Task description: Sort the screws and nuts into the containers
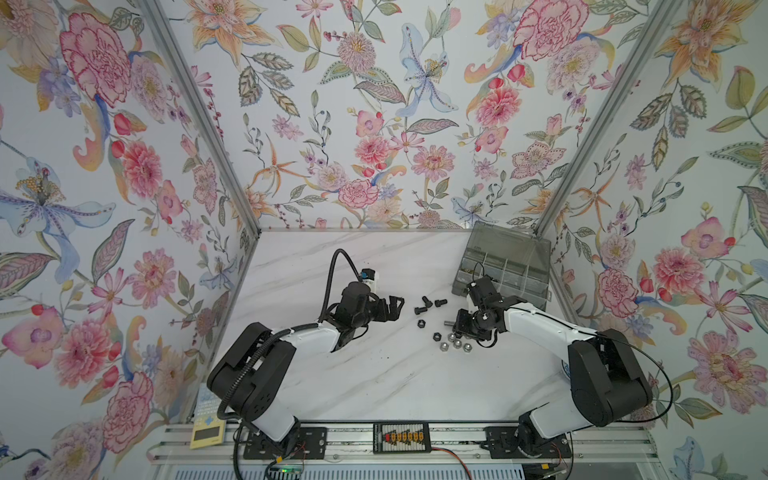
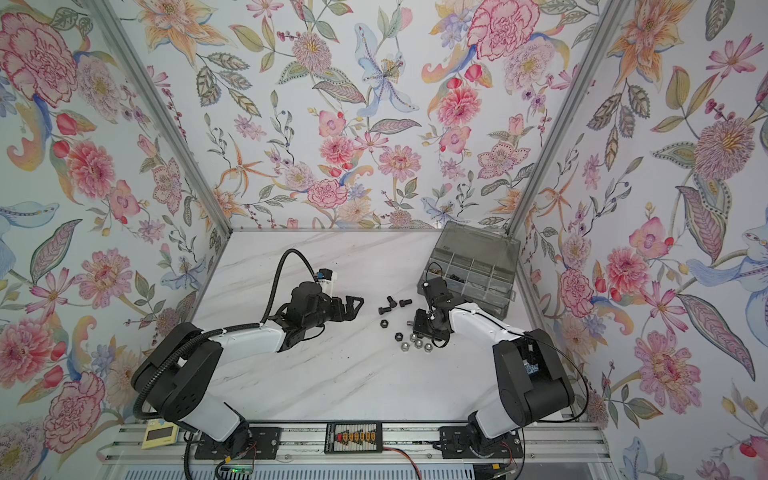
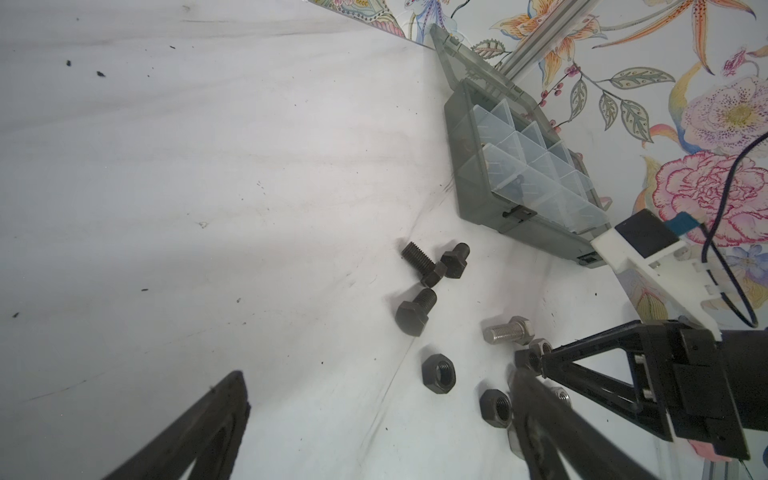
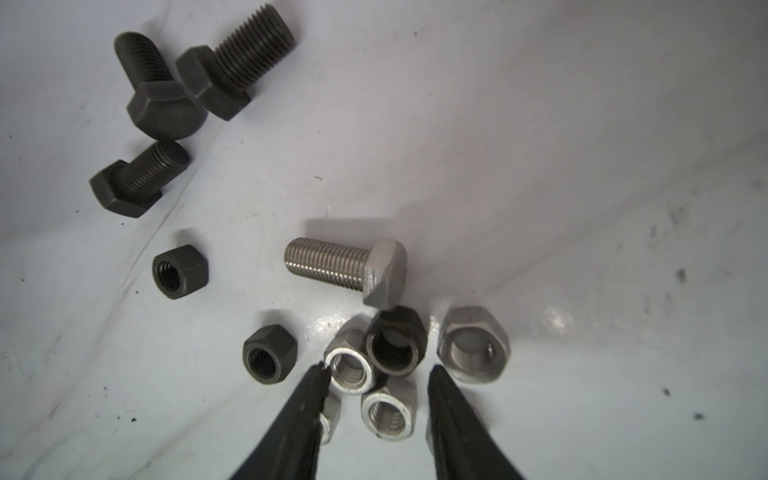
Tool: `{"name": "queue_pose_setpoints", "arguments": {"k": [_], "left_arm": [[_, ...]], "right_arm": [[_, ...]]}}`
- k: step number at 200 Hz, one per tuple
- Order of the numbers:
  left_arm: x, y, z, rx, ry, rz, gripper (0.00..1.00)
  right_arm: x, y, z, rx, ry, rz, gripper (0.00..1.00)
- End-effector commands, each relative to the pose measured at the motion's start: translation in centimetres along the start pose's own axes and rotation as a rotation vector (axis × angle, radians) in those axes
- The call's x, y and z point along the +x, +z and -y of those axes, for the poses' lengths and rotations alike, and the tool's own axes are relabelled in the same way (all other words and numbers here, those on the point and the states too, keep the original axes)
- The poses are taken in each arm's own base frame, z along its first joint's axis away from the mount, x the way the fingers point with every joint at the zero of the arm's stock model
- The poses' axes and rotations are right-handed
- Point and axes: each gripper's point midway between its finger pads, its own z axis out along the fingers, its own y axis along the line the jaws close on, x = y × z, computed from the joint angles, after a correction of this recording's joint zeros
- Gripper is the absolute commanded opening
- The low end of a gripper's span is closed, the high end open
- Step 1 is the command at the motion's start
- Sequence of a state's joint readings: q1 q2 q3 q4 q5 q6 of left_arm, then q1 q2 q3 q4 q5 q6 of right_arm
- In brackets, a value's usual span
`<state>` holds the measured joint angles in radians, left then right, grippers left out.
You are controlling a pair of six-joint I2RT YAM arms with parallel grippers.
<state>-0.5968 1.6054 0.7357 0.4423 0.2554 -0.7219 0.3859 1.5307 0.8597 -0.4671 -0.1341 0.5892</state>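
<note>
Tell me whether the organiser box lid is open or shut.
Open. The organiser box has its lid swung back toward the wall, and the divided compartments are exposed from above.

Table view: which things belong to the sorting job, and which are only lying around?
Belong to the job:
black screws
silver screw
silver nuts
black nuts
organiser box
right pincer, open over the nuts

Only lying around:
yellow device
connector board

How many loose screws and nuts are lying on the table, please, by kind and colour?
Black screws: 3
Silver screw: 1
Black nuts: 3
Silver nuts: 5, two partly hidden
Total: 12
</note>
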Motion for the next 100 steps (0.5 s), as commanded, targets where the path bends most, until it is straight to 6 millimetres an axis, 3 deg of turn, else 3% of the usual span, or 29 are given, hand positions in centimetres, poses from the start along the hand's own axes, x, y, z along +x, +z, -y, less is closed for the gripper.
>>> {"name": "queue_pose_setpoints", "arguments": {"k": [1,100], "left_arm": [[-0.3,0.3,0.3,0.013,0.012,0.009,0.99],[-0.2,0.4,0.2,0.012,0.012,0.006,1.0]], "right_arm": [[0.6,0.8,0.4,0.012,0.018,-0.02,0.44],[0.7,1.8,0.8,0.03,0.03,-0.033,0.43]]}}
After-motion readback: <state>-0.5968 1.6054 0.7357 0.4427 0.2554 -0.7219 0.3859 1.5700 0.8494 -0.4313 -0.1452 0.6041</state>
